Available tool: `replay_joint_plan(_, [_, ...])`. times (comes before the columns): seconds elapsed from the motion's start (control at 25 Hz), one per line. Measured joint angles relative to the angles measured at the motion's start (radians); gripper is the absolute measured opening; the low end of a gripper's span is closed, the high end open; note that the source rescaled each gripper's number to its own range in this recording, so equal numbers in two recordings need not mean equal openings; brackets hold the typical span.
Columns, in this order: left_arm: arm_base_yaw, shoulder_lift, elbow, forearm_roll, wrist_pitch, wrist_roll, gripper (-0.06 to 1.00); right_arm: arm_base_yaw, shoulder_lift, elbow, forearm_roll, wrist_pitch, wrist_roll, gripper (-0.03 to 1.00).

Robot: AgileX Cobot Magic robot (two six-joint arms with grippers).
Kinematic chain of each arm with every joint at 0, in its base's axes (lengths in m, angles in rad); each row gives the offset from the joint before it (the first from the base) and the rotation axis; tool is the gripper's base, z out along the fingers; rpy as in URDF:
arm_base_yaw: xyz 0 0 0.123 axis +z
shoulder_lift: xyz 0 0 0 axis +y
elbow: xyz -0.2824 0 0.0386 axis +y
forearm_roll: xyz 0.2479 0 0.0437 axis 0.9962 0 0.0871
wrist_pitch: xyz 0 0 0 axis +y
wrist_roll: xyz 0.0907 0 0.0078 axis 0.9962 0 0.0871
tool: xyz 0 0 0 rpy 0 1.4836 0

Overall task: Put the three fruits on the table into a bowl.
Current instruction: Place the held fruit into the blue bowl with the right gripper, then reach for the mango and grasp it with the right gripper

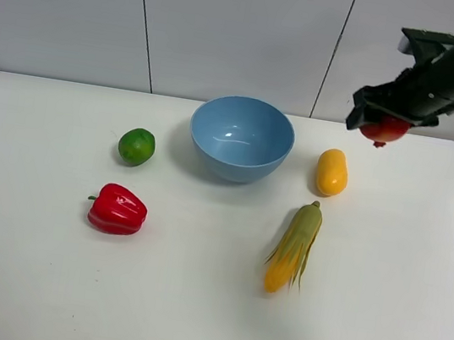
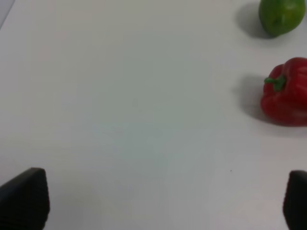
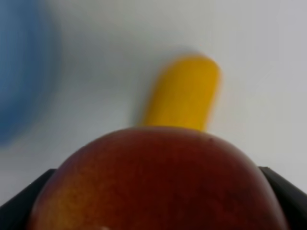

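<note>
My right gripper [image 1: 382, 124] is clamping a round glossy red fruit [image 1: 384, 132] in the air near the far right corner of the white tabletop [image 1: 190, 301]. The deep light-blue plastic bowl [image 1: 236, 163] is sitting by the middle of the far edge. My left gripper [image 2: 158, 203] is hanging with its jaws wide apart.

- The red fruit [image 1: 384, 131], round and glossy with an orange blush, hangs in the air, clamped in the right gripper [image 1: 384, 123], above the table's far right part.
- The yellow-orange fruit [image 1: 332, 172], oblong and smooth, lies on the table [image 1: 23, 276] just right of the bowl, not touching it.
- The lime [image 1: 136, 146], small, round and green, sits on the table left of the bowl, apart from it.
- The bowl [image 1: 236, 168], light blue, deep and upright, stands empty near the table's far edge.
</note>
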Motion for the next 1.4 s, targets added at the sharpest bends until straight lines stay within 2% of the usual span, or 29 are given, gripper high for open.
replay_joint_plan(0.24, [0.000, 0.000, 0.000, 0.000, 0.000, 0.000, 1.00, 0.238, 0.083, -0.168, 0.003, -0.019, 0.003, 0.45])
replay_joint_plan(0.56, [0.000, 0.000, 0.000, 0.000, 0.000, 0.000, 1.00, 0.363, 0.299, -0.271, 0.004, -0.108, 0.042, 0.45])
replay_joint_plan(0.84, [0.000, 0.000, 0.000, 0.000, 0.000, 0.000, 1.00, 0.395, 0.387, -0.289, 0.007, -0.159, 0.077, 0.46])
replay_joint_plan(0.96, [0.000, 0.000, 0.000, 0.000, 0.000, 0.000, 1.00, 0.395, 0.396, -0.289, 0.003, -0.160, 0.101, 0.57])
replay_joint_plan(1.16, [0.000, 0.000, 0.000, 0.000, 0.000, 0.000, 1.00, 0.395, 0.396, -0.295, 0.001, -0.152, 0.110, 0.61])
replay_joint_plan(1.28, [0.000, 0.000, 0.000, 0.000, 0.000, 0.000, 1.00, 0.395, 0.378, -0.316, -0.011, -0.115, 0.125, 0.61])
replay_joint_plan(1.4, [0.000, 0.000, 0.000, 0.000, 0.000, 0.000, 1.00, 0.377, 0.351, -0.381, -0.038, -0.016, 0.169, 0.61])
